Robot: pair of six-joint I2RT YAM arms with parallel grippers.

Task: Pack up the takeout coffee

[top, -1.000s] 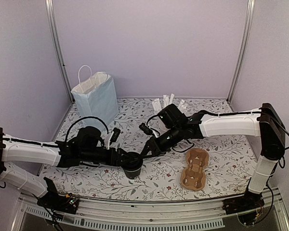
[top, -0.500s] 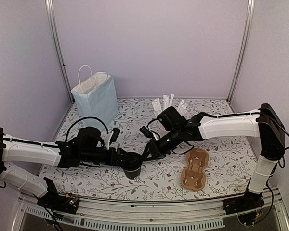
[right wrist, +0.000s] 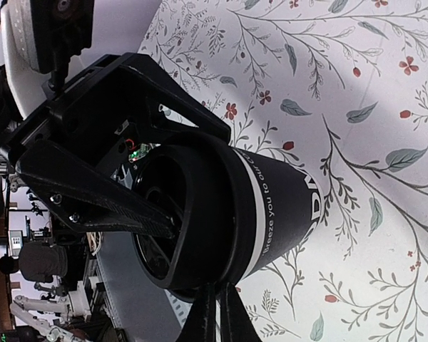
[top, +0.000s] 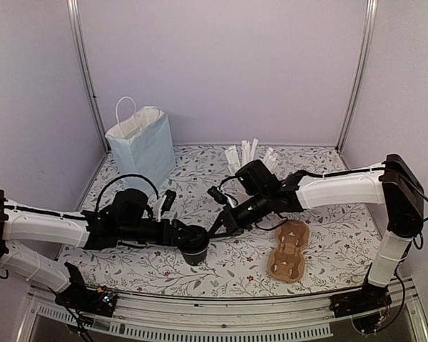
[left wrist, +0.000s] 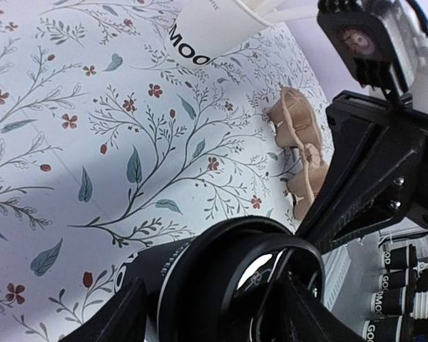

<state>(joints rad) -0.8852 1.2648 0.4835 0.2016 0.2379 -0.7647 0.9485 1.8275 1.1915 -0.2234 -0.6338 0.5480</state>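
The takeout coffee (top: 195, 251) is a black paper cup with a white band and a black lid (right wrist: 200, 214), standing at the front middle of the table. My left gripper (top: 187, 239) reaches in from the left and is part open at the cup, one finger (left wrist: 118, 313) on each side of its wall. In the left wrist view the cup (left wrist: 150, 274) fills the lower middle. My right gripper (top: 216, 231) comes in from the right, shut, its fingertips (right wrist: 215, 303) pressed together against the lid's rim. The cup's side (right wrist: 285, 199) shows white lettering.
A brown pulp cup carrier (top: 288, 251) lies to the right of the cup. A pale blue paper bag (top: 143, 146) stands open at the back left. A white cup bristling with wrapped sticks (top: 248, 152) stands at the back middle.
My right gripper's jaws have closed, and the arm has dropped slightly toward the cup. The left gripper and the cup have stayed put.
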